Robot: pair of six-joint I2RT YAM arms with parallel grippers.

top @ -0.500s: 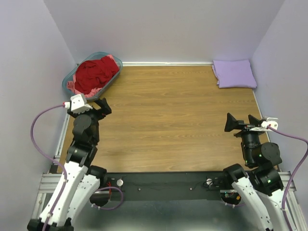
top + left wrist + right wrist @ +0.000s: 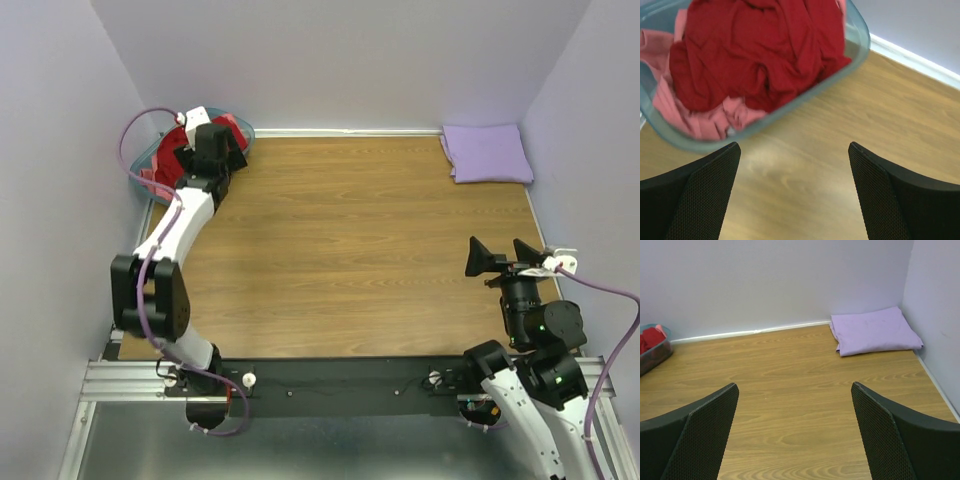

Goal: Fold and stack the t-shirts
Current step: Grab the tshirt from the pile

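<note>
Left hand [image 2: 794, 150] open, empty, just beside basket [image 2: 858, 47]. Dark red t-shirt [image 2: 755, 50] piled on salmon-pink t-shirt [image 2: 705, 120] inside basket. Lavender t-shirt [image 2: 487, 153] folded, well apart from basket. Right hand [image 2: 795, 390] open, empty.

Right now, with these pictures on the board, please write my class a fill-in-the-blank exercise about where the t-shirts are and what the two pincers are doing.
The dark red t-shirt lies crumpled over the salmon-pink t-shirt inside the teal ____.
The lavender t-shirt rests ____ in the table's far right corner.
The left pincer hovers near the dark red t-shirt, jaws ____.
The right pincer grips ____.
Missing words: basket, folded, open, nothing.
</note>
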